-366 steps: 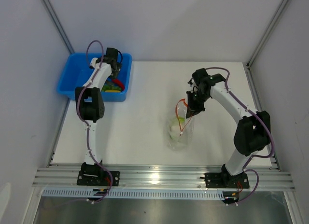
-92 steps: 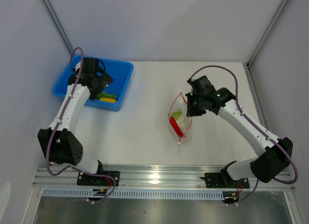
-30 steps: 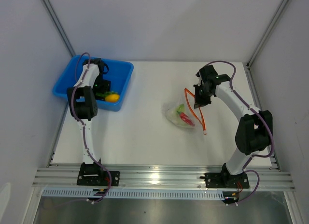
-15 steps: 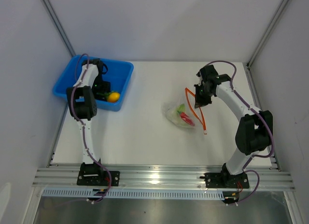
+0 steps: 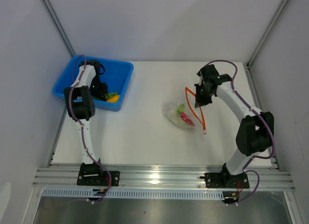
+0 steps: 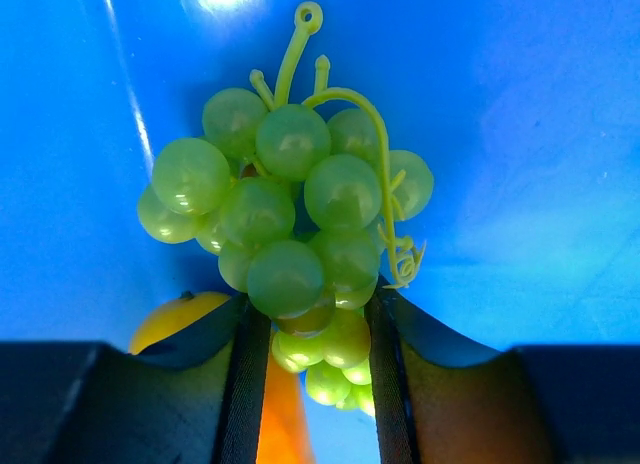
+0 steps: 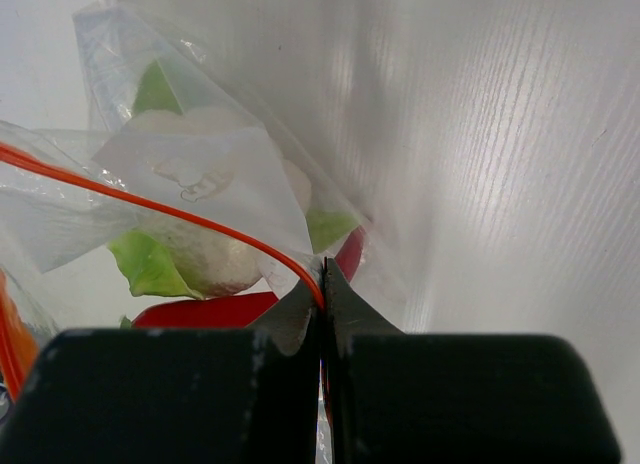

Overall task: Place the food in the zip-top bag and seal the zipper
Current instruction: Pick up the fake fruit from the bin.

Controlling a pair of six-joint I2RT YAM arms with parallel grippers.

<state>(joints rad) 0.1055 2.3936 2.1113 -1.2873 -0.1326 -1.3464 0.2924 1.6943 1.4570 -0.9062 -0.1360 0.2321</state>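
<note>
Bag [image 5: 179, 114] lies on table, its zipper [image 7: 150, 199] pinched tight in right gripper [image 7: 322, 284]; left gripper [image 6: 310, 306] clasps grapes [image 6: 290, 204] in bin [image 6: 520, 134].

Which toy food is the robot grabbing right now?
The green grapes, between the left fingers in the bin; cauliflower and chili lie in the bag.

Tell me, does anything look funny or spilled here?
Nothing has spilled. The bag lies slumped on its side on the table, its orange zipper bowed wide open where the right gripper pinches it. The pepper and cauliflower are inside.
</note>
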